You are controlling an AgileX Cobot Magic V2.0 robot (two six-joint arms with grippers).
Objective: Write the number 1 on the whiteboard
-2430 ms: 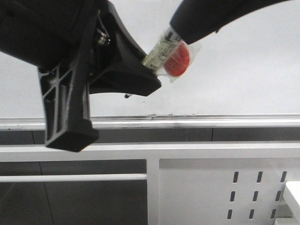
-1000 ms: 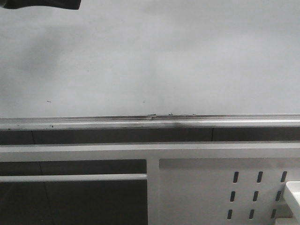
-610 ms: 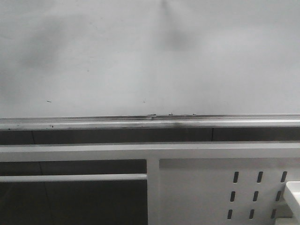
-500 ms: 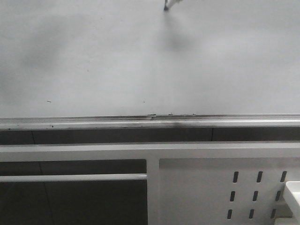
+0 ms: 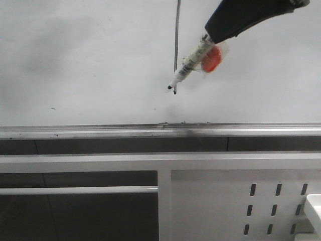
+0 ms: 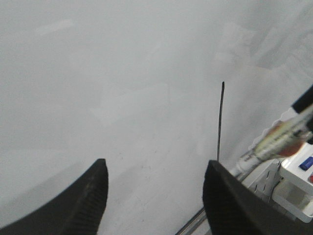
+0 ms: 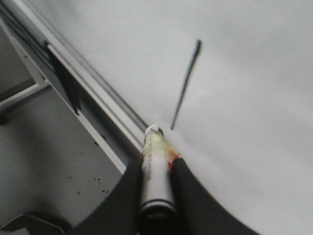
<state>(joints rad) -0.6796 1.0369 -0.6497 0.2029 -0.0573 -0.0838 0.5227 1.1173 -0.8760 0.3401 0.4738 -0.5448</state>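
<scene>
The whiteboard (image 5: 90, 60) fills the upper front view, with a silver ledge (image 5: 100, 131) along its lower edge. A thin dark vertical stroke, the number 1 (image 5: 176, 35), runs down from the top of that view. My right gripper (image 5: 213, 32) is shut on a white marker (image 5: 186, 69) with a red tag. The marker's tip sits just above and beside the stroke's lower end. The same stroke (image 7: 185, 88) lies beyond the marker (image 7: 156, 171) gripped by my right gripper (image 7: 156, 165). My left gripper (image 6: 155, 166) faces the board (image 6: 122, 73) open and empty, with the stroke (image 6: 220, 122) near one finger.
Below the ledge run a white frame bar (image 5: 150, 161) and a white perforated metal panel (image 5: 225, 201). A white box corner (image 5: 313, 206) shows at the lower right. In the left wrist view a white box with a blue button (image 6: 298, 181) sits past the marker (image 6: 274, 144).
The right gripper with the marker has come down into the front view from the top. The dark stroke has appeared and grown downward on the board. The left gripper left that view earlier.
</scene>
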